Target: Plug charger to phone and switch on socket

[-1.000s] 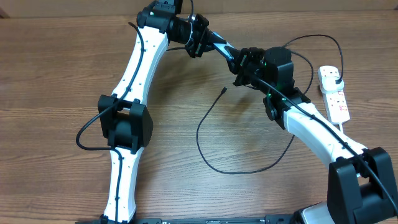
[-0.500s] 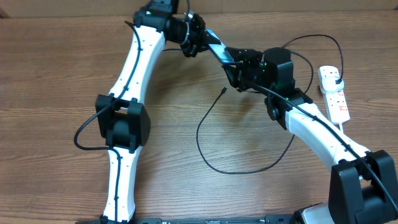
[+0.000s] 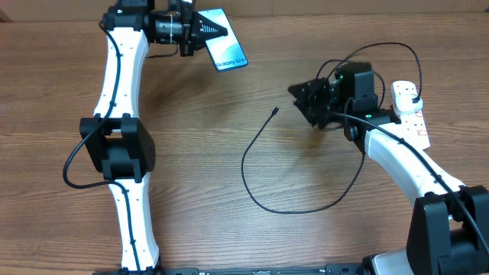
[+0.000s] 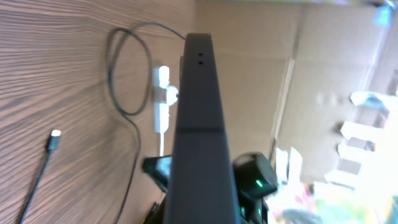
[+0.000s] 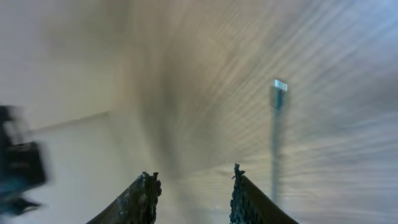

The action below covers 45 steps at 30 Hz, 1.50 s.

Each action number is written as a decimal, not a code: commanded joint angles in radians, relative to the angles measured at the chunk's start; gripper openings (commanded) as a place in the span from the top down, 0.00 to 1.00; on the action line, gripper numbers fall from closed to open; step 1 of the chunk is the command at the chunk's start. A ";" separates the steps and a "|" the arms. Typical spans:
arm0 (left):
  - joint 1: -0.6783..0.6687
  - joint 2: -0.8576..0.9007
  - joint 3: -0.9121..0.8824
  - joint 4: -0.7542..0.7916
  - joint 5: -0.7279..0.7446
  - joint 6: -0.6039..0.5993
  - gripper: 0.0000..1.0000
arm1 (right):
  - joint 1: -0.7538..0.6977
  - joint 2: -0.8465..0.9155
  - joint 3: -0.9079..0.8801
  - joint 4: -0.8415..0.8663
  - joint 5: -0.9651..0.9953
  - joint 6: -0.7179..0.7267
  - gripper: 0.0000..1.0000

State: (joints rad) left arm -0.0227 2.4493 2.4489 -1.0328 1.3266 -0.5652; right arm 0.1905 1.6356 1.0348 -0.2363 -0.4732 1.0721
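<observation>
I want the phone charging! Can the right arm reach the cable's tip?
Probably yes: the right gripper is open and empty near the cable tip, which lies unobstructed, nothing between them.

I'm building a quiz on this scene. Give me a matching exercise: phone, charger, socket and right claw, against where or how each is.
1 phone
2 charger
3 socket
4 right claw

A open, empty
B far right on the table
C gripped by the left claw
D curled across the table's middle

Pairs: 1-C, 2-D, 3-B, 4-A
</observation>
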 commanded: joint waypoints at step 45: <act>-0.010 -0.265 0.023 -0.317 -0.628 0.211 0.96 | 0.187 0.207 0.308 -0.374 0.394 -0.232 0.00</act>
State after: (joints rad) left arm -0.0261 2.2063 2.4504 -1.3544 0.6888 -0.3809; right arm 0.3740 1.8378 1.3231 -0.6144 -0.0959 0.8383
